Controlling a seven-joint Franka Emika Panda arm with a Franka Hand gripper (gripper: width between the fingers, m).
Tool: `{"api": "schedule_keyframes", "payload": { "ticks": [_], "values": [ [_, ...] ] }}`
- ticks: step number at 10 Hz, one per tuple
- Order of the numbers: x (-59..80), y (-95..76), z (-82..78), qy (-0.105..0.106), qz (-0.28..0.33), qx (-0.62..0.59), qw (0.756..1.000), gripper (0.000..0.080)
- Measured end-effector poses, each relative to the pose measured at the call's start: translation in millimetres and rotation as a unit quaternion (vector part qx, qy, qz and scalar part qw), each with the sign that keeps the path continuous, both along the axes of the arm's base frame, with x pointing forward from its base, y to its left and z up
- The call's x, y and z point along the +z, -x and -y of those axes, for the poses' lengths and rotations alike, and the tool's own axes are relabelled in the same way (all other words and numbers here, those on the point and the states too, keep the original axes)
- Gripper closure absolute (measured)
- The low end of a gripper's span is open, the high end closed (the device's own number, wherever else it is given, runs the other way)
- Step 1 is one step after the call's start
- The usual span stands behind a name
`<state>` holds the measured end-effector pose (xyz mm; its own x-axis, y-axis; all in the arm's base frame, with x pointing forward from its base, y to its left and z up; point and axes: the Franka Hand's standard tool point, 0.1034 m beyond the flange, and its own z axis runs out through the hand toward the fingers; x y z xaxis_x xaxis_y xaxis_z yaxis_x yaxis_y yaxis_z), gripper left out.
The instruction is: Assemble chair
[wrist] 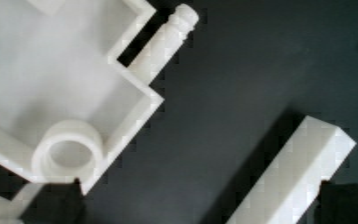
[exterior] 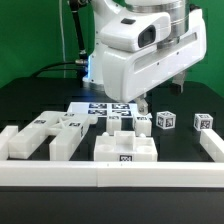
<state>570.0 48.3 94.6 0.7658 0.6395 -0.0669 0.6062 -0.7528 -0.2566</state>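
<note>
**Chair.** The chair is not joined. Its white parts lie loose on the black table (exterior: 40,100), in a row along the near side.
- At the exterior view's left lies a broad flat slab (exterior: 18,142).
- Just beside it, toward the right, sits a lower piece (exterior: 62,136) with square tags on its top.
- In the middle of the row stands a stepped block (exterior: 125,147) with one tag on its near face.
- Toward the exterior view's right stand a first tagged cube (exterior: 165,121) and a second tagged cube (exterior: 203,122). They are apart from each other and from the block.

**Wrist view.** A large white part (wrist: 51,90) fills one side of the picture and carries a round socket (wrist: 66,152) near one corner. A slender round-ended rod (wrist: 160,45) lies along its edge; whether the two touch I cannot tell. A straight white bar (wrist: 314,160) lies well apart from both, on bare table.

**Claw.** My claw (exterior: 140,104) hangs over the table just behind the stepped block, at the right end of the marker board (exterior: 100,108). Its jaws stand wide apart and hold nothing. In the wrist view my fingers (wrist: 39,205) show with black table and the straight white bar between them, one of them just beside the socket corner.

**Surroundings.** A white border rail (exterior: 100,172) runs along the near edge of the table, in front of the row. My arm's white housing (exterior: 150,50) hides the far middle of the scene.
</note>
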Motion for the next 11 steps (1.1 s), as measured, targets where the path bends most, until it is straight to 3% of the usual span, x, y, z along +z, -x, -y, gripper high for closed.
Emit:
{"api": "schedule_keyframes", "payload": {
  "ticks": [7,9,11],
  "values": [
    [-0.9,-0.5,1.5,0.003,0.001,-0.008,1.0,0.015],
    [-4.2,-14.5,15.3,0.015,0.058,-0.028,0.998,0.015],
    [-4.9,-17.9,24.8,0.022,0.073,-0.059,0.995,0.015]
  ]
}}
